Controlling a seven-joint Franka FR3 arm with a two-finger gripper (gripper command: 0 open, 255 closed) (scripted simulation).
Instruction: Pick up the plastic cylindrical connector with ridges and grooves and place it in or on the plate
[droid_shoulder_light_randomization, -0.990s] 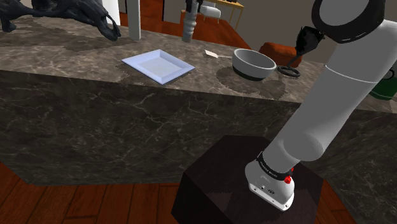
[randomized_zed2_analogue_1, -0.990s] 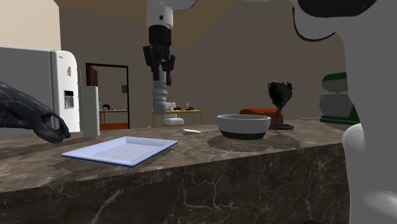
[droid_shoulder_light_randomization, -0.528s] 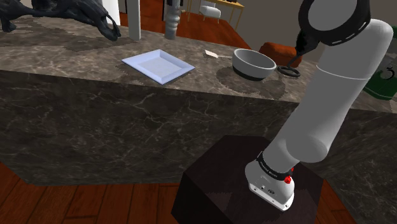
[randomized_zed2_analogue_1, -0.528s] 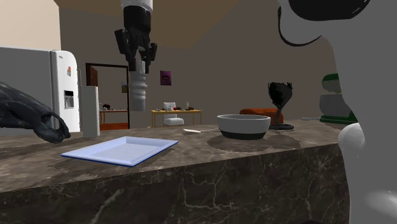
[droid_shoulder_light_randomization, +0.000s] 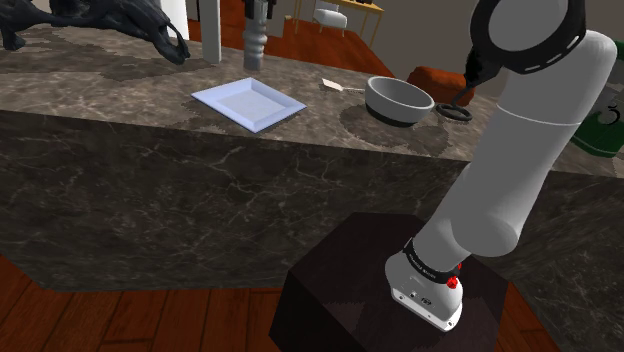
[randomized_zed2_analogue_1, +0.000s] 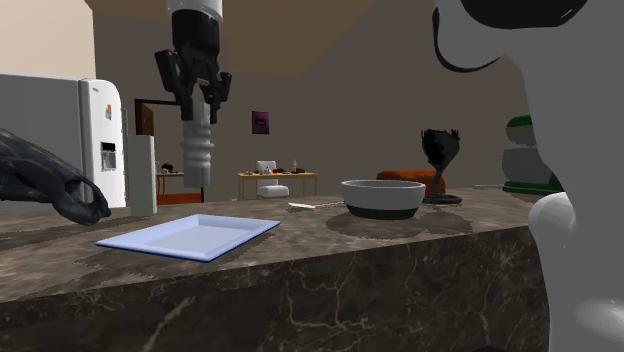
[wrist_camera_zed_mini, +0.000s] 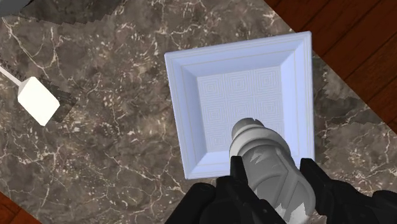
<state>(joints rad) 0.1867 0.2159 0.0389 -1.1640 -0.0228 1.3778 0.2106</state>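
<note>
A dark marble counter (droid_shoulder_light_randomization: 120, 150) is carrying your pale square plate (randomized_zed2_analogue_1: 150, 241); in the second exterior view's upper left, the gripper (randomized_zed2_analogue_1: 196, 108) is clasping the light-grey ridged connector (randomized_zed2_analogue_1: 196, 155) upright above it.

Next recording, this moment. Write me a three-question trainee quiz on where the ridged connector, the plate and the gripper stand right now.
1. True or false: the connector already rests on the plate.
2. In the second exterior view, what stands on the counter to the right of the plate? A. a bowl B. a kettle C. a vase
3. Fill in: the gripper is shut on the ____.

Key: 1. False, it hangs upright in the air above the plate. 2. A. 3. connector.
</note>
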